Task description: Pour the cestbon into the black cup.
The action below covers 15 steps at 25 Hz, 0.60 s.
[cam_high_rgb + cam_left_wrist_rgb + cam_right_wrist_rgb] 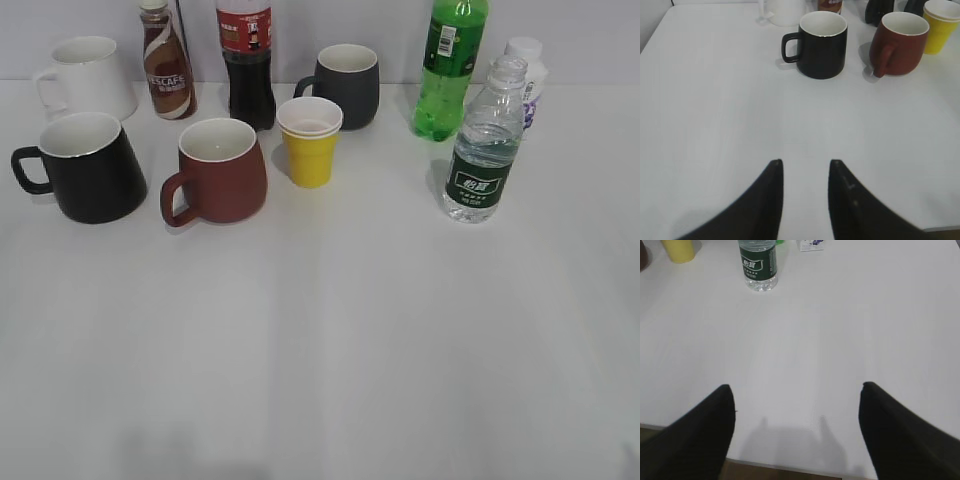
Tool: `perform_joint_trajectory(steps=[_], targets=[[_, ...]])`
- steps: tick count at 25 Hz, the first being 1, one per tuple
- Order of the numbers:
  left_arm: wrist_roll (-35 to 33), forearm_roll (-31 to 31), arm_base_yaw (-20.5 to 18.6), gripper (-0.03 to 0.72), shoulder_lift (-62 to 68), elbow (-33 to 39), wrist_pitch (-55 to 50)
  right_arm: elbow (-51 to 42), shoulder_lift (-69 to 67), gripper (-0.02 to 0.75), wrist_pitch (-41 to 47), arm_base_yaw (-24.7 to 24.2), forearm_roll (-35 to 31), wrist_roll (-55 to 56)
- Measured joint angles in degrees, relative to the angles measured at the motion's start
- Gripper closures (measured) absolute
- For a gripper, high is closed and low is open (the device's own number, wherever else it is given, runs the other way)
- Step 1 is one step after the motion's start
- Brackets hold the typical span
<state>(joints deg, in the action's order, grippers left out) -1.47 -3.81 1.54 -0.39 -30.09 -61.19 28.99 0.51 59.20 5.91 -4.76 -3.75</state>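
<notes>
From outside we see the cestbon (482,150) upright on the table (330,340), uncapped, right of the yellow cup (310,142); the black cup (88,166) stands far left, no pincer in sight; the left pincer (806,165) is released with a narrow gap, the black cup (821,44) ahead of it; the right pincer (797,387) gapes wide, the cestbon (758,265) ahead and left.
</notes>
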Motion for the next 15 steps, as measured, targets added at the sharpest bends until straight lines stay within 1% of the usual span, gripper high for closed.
perform_joint_trajectory(steps=[5, 7, 8, 11, 13, 15], targets=[[0.00, 0.00, 0.00, 0.452, 0.00, 0.00, 0.14, 0.00, 0.00, 0.158, 0.00, 0.00, 0.00, 0.00], [0.00, 0.00, 0.00, 0.452, 0.54, -0.78, 2.65, 0.00, 0.00, 0.158, 0.00, 0.00, 0.00, 0.00], [0.00, -0.24, 0.00, 0.452, 1.35, -1.19, 6.18, 0.00, 0.00, 0.158, 0.00, 0.00, 0.00, 0.00], [0.00, -0.37, 0.00, 0.452, 5.68, -1.17, 25.44, 0.00, 0.00, 0.158, 0.00, 0.00, 0.00, 0.00], [0.00, -0.27, 0.00, 0.450, 10.97, -0.27, 40.12, 0.00, 0.00, 0.158, 0.00, 0.00, 0.00, 0.00], [0.00, -0.21, 0.00, 0.450, 17.58, 1.11, 51.01, 0.00, 0.00, 0.158, 0.00, 0.00, 0.00, 0.00]])
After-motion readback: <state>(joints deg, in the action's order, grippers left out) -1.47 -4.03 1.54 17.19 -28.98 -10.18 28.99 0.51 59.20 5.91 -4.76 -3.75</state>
